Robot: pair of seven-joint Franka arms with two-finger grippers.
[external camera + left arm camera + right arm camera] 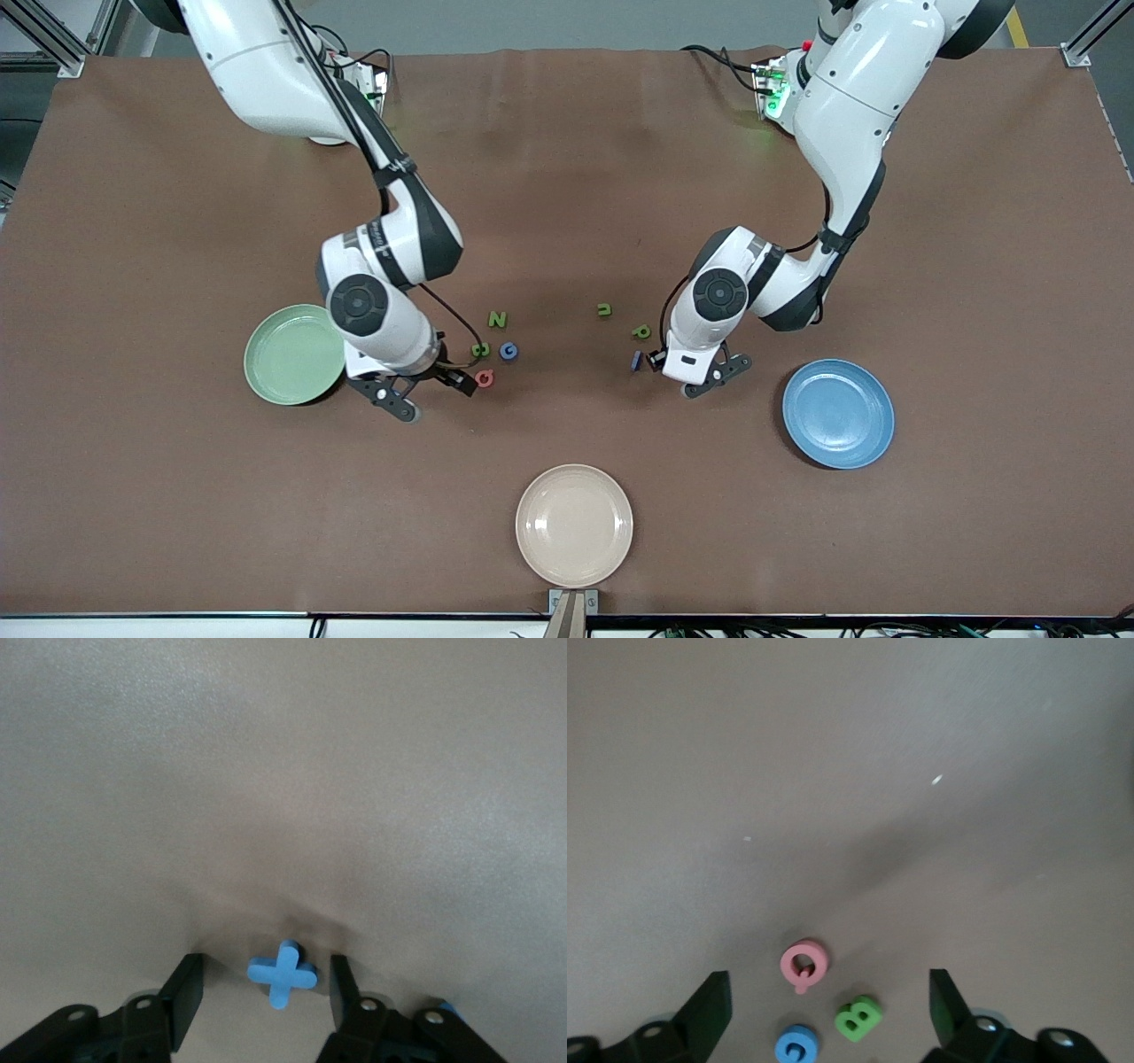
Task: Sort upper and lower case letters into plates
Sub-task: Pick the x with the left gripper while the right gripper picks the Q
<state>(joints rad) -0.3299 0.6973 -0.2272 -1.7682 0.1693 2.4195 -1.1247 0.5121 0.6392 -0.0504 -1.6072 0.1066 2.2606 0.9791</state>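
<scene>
1. Beige plate (574, 525): nearest the front camera, bare, not among the sorting plates.
2. Blue plate (838, 413): toward the left arm's end of the table, nothing in it.
3. Left gripper (682, 370): low over the table beside the blue plate. Fingers part-spread, flanking a blue cross-shaped letter (282, 973), likely a lowercase t, which lies flat between them. No contact visible. Judgement: a straight closing would pinch it.
4. Right gripper (432, 390): raised beside the green plate (294, 354). Fingers spread wide, holding nothing.
5. Pink Q (803, 966): flat on the table, between the spread fingers in the right wrist view. Green B (858, 1019) and blue G (796, 1047) lie just beside it.
6. Green N (497, 319): farther from the camera than the G.
7. Green p (641, 331) and green u (605, 309): nearer the left arm.
</scene>
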